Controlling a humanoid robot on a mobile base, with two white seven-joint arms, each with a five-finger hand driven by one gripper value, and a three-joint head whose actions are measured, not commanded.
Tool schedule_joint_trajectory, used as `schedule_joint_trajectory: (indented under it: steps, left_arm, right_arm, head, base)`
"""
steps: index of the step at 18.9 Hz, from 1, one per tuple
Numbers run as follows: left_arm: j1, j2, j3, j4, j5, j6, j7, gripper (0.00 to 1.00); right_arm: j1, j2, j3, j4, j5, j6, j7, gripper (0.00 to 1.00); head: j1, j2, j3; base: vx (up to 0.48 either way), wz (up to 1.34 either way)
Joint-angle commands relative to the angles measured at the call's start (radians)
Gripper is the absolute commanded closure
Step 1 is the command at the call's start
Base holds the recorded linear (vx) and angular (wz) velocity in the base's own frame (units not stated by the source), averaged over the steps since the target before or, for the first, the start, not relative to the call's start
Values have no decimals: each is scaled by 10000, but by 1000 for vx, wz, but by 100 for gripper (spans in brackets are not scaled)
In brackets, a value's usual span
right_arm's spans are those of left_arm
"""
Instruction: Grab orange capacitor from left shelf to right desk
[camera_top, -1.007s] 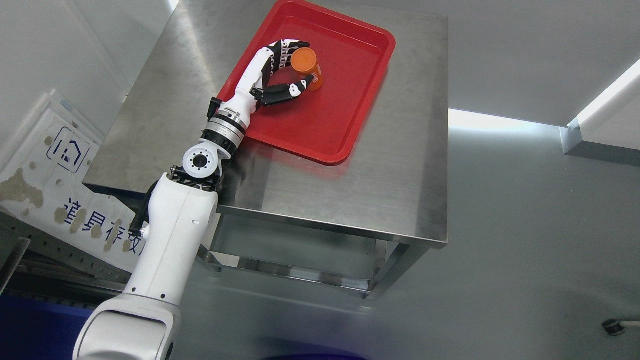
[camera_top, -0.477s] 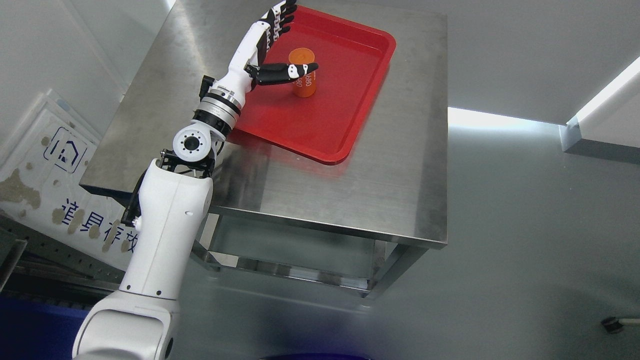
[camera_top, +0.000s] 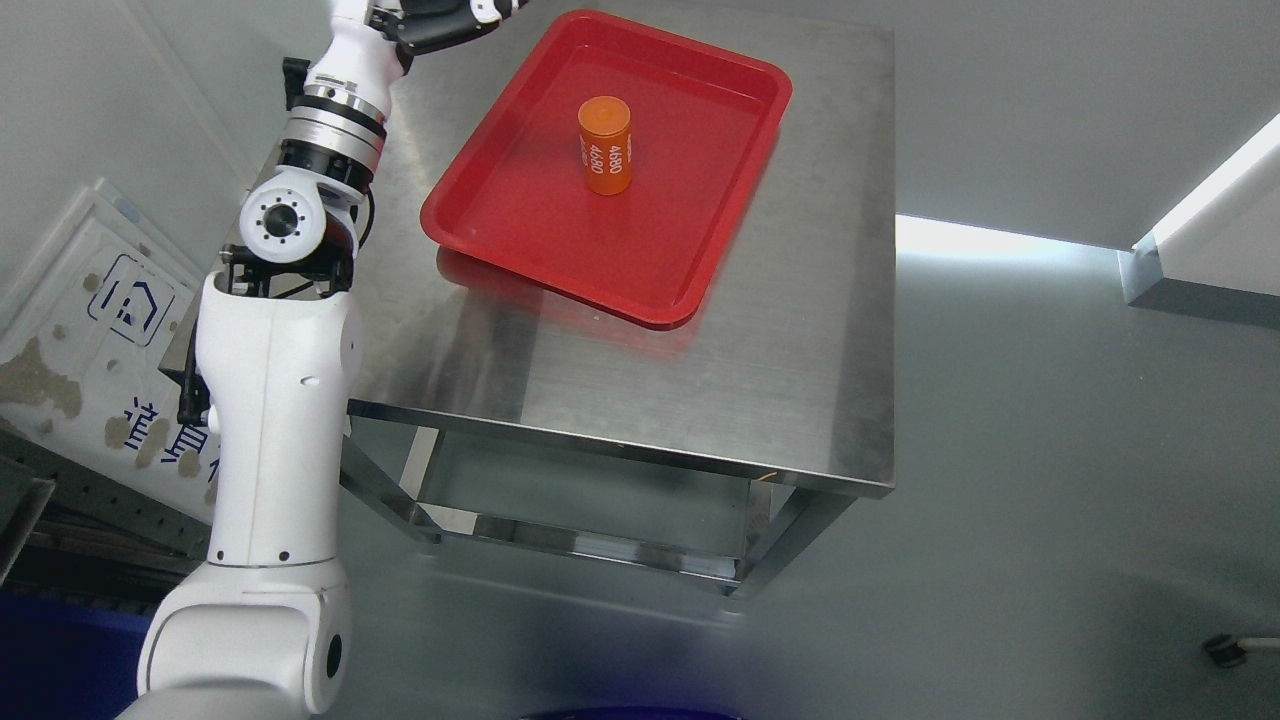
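— Where is the orange capacitor (camera_top: 605, 145) right now?

— It stands upright inside the red tray (camera_top: 520, 215), a little above the tray's middle and toward the upper centre of the frame. White digits run down its side. Nothing of mine touches it; it stands alone on the tray floor, clear of every rim.

— And the tray?

— It lies tilted in the frame on the steel desk (camera_top: 780, 330), filling the desk's upper left part. The desk's lower and right-hand surface is bare metal. Beneath the top I see a lower shelf and the legs, and grey floor around them.

— What about your left hand (camera_top: 440, 20)?

— It is at the very top edge of the frame, upper left, above the desk's left edge and well apart from the capacitor. Only the dark base of the hand and a bit of thumb show; the rest is cut off by the frame. So whether my fingers are spread or curled, I cannot tell. I can say only that the capacitor is not in them.

— Your arm?

— My left arm (camera_top: 270, 400) rises from the lower left corner, white, running up along the left side to the silver wrist ring.

— Anything else nearby?

— A white sign (camera_top: 95, 330) with blue characters leans at the left edge, behind my arm.
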Motion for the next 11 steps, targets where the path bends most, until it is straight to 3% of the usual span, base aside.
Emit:
schedule_joint_trajectory:
  steps: [1, 4, 8, 11]
  left_arm:
    - [343, 175, 3131, -2262, 170, 859, -52, 0]
    - [1170, 175, 3363, -2633, 201, 600, -98, 0]
    - [2519, 175, 3271, -2633, 216, -702, -252, 0]
    - [2874, 175, 3302, -2633, 216, -812, -175, 0]
  right_arm:
    - [-15, -174, -107, -337, 46, -2, 7, 0]
    - [-15, -174, -107, -337, 46, -2, 7, 0]
    - [-30, -174, -107, -337, 46, -2, 7, 0]
    - [-15, -174, -107, -337, 46, -2, 7, 0]
  head:
    - [0, 0, 0]
    - [0, 0, 0]
    - [0, 0, 0]
    - [0, 0, 0]
  base:
    - [0, 0]
    - [0, 0]
    - [0, 0]
    - [0, 0]
